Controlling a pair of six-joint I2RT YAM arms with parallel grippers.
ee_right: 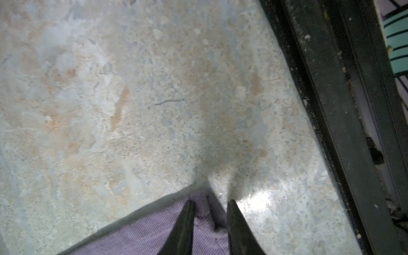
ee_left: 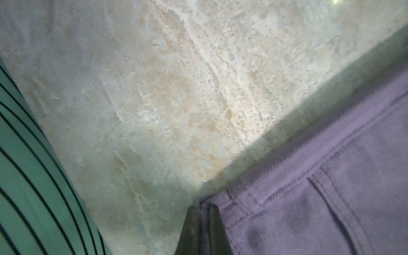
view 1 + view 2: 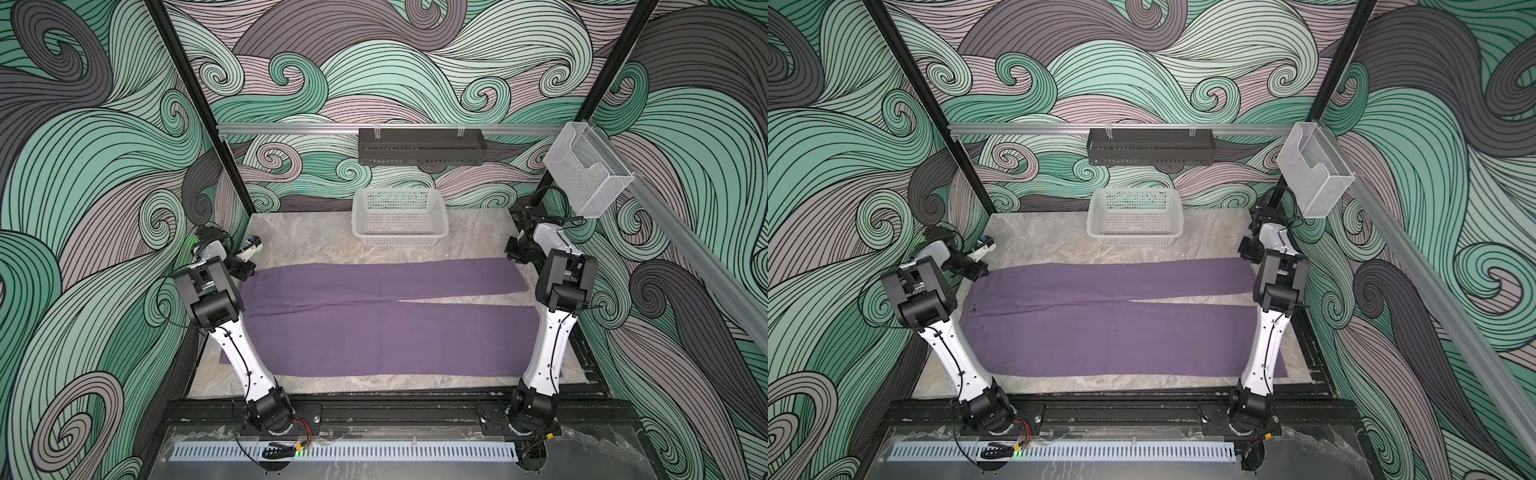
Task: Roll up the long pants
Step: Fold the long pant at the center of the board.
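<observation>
Pants (image 3: 374,332) (image 3: 1108,332), plain dusty purple, lie flat across the middle of the bench (image 3: 311,237), spanning almost its whole width. The waist is at the robot's left and the hems at its right. The two legs run side by side, and a thin wedge of bench opens between them toward the hems. Creases and a fly seam mark the waist end. The wrist views show a fine twill weave and double-stitched seams at the waistband (image 2: 309,198). Left gripper (image 2: 204,220) (image 3: 245,270) is clenched on the far waistband corner, with a strip of cloth pinched between its dark fingers (image 2: 192,231). Right gripper (image 1: 210,212) (image 3: 513,255) sits low at the far leg's hem, its jaws apart with the hem corner (image 1: 203,205) between them. One finger (image 1: 185,225) lies over the cloth and the other lies over bare bench. The bench surface is marbled grey and beige. Basket (image 3: 400,220), white perforated plastic, stands on the bench's far edge, well apart from the pants, with its lattice floor visible throughout. Tray (image 3: 422,147), black and slotted, hangs from the rear rail; its interior is too dark to tell. Bin (image 3: 586,170), clear with a fine mesh pattern, hangs on the right-hand rail, and the wall pattern shows through it.
</observation>
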